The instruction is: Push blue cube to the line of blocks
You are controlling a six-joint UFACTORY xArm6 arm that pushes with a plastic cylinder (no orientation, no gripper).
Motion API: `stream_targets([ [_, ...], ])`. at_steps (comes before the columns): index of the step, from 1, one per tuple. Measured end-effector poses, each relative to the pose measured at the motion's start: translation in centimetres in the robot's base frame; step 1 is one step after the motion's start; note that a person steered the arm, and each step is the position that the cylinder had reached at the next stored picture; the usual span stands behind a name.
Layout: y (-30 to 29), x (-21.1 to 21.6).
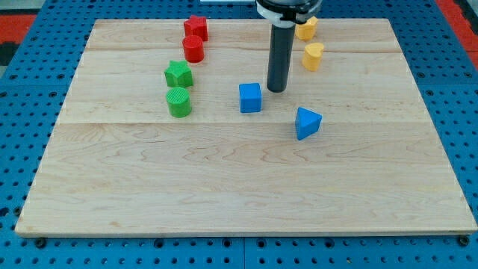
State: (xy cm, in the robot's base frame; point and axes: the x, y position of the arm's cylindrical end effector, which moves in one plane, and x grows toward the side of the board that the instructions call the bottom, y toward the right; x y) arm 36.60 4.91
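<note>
The blue cube [250, 97] sits near the middle of the wooden board [239, 179]. My tip [277, 90] stands just to the cube's right and slightly toward the view's top, a small gap apart. To the cube's left runs a line of blocks: a red star-like block [196, 28], a red cylinder [193, 49], a green star [178, 74] and a green cylinder [179, 102].
A blue triangular block [307, 122] lies to the lower right of the cube. Two yellow blocks, one [306, 28] partly behind the rod and a heart-like one [313, 56], sit at the top right. A blue pegboard [30, 52] surrounds the board.
</note>
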Motion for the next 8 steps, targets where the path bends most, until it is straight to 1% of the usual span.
stream_targets([
  [1, -5.6, 2.1],
  [2, -9.1, 6.1],
  [3, -7.5, 7.9],
  [4, -4.1, 7.4],
  [5, -0.7, 10.9],
  [7, -12.1, 9.7],
  [8, -6.0, 8.9],
])
